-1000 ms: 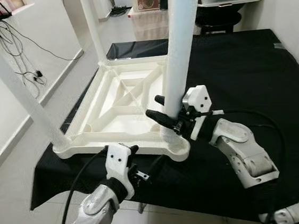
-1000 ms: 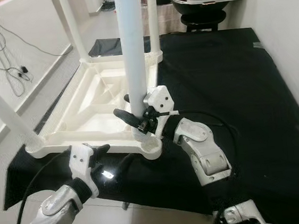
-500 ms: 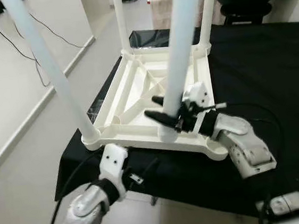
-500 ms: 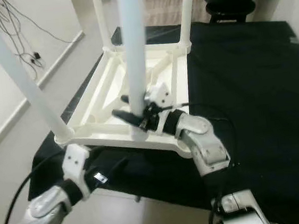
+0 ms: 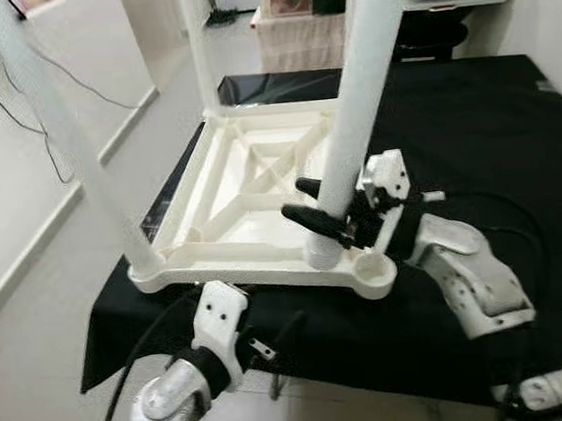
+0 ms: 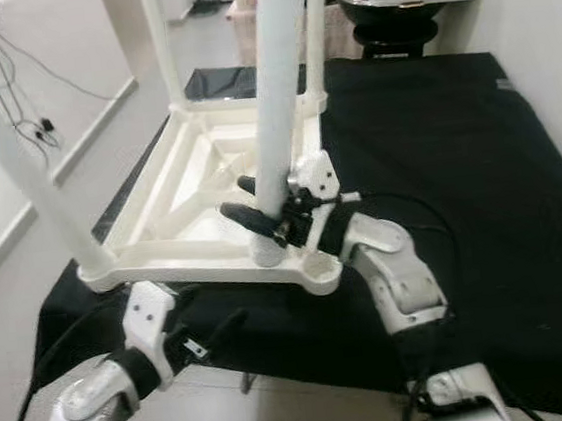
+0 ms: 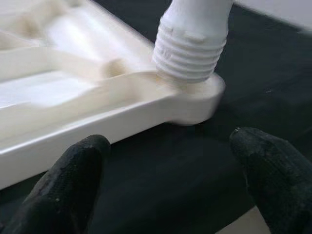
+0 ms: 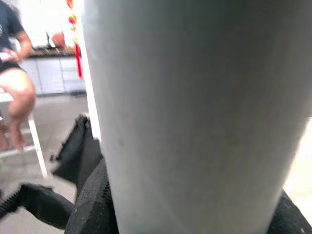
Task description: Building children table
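A white plastic children table [image 5: 251,214] lies upside down on a black-covered tabletop [image 5: 474,130], with its legs pointing up. My right gripper [image 5: 323,204] is shut on the near right leg [image 5: 356,112], low down by its base. That leg leans slightly right. In the left wrist view its threaded end [image 7: 192,44] sits at the rounded corner [image 7: 204,95] with the threads showing above it. My left gripper [image 7: 170,190] is open, low in front of the table's near edge, holding nothing.
The near left leg [image 5: 63,143] and a far leg [image 5: 199,48] stand upright. Bare floor and a wall with cables lie to the left. A black stool [image 6: 393,28] and a storage box stand behind. A person [image 8: 14,97] sits in the background of the right wrist view.
The whole view has swung and shifted. My right gripper keeps its hold on the leg, which now leans a little more to the right. My left gripper stays low by the near edge.
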`<state>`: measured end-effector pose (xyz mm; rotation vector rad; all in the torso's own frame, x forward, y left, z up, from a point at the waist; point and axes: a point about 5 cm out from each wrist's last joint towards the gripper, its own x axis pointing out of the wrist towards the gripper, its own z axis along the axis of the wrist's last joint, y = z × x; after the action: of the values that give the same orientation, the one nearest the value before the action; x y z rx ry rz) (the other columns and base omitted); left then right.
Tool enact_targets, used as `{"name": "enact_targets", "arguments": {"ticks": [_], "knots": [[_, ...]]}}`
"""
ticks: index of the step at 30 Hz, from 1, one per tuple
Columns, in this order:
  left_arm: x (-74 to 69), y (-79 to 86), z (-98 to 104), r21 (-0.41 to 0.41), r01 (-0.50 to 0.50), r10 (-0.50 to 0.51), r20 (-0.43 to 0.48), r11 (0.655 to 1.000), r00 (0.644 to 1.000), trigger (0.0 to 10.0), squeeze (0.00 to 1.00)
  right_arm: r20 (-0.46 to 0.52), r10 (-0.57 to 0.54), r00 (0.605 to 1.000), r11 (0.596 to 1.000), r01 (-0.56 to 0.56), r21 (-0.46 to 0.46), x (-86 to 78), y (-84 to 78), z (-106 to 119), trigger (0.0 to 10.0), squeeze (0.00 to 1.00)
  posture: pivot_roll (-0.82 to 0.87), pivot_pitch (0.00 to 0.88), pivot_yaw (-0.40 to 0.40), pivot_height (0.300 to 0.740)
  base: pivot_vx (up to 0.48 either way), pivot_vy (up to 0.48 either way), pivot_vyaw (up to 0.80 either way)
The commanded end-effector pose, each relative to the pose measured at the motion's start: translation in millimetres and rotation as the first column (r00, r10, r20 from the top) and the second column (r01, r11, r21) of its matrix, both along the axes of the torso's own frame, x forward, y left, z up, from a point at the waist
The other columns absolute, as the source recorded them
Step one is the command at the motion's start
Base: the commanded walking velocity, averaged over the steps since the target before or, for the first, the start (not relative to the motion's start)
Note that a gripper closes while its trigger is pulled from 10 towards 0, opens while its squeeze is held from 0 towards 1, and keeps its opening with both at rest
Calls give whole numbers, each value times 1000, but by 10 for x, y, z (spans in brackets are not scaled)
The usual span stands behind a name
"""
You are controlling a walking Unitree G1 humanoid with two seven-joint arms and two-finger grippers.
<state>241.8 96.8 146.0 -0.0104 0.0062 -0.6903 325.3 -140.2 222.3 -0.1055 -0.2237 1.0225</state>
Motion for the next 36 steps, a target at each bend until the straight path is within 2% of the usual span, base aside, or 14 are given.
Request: {"name": "enact_targets", "arguments": {"ticks": [1,5,13,27,33,35,36], "knots": [[-4,38,-19,9,-5,6,-13,1000,1000,10000,0,10,56,998,998,-56,17,-25,80,39,10000,0,51,165,40,740,0,0,0],[-4,41,-20,14,-10,10,-16,1000,1000,10000,0,7,71,997,997,-71,6,-34,101,34,10000,0,53,167,36,740,0,0,0],[-19,29,-25,36,9,-9,-14,999,1000,10000,0,5,88,996,996,-88,-6,-46,150,27,10000,0,53,170,33,740,0,480,0],[-17,55,-6,49,-30,30,7,998,1000,10000,0,12,71,997,997,-71,-17,-8,184,35,10000,0,54,172,33,740,0,0,0],[-20,60,-10,82,-37,35,20,996,999,10000,0,3,18,1000,999,-18,-49,64,123,9,10000,0,54,171,31,740,0,0,0],[-71,50,-42,138,4,-8,29,990,1000,10000,0,-21,1,1000,999,-2,-55,137,25,-3,10000,0,53,177,35,740,0,0,0],[-71,50,-42,138,4,-8,29,990,1000,10000,0,-21,1,1000,999,-2,-55,137,25,-3,10000,0,53,177,35,740,0,0,0]]}}
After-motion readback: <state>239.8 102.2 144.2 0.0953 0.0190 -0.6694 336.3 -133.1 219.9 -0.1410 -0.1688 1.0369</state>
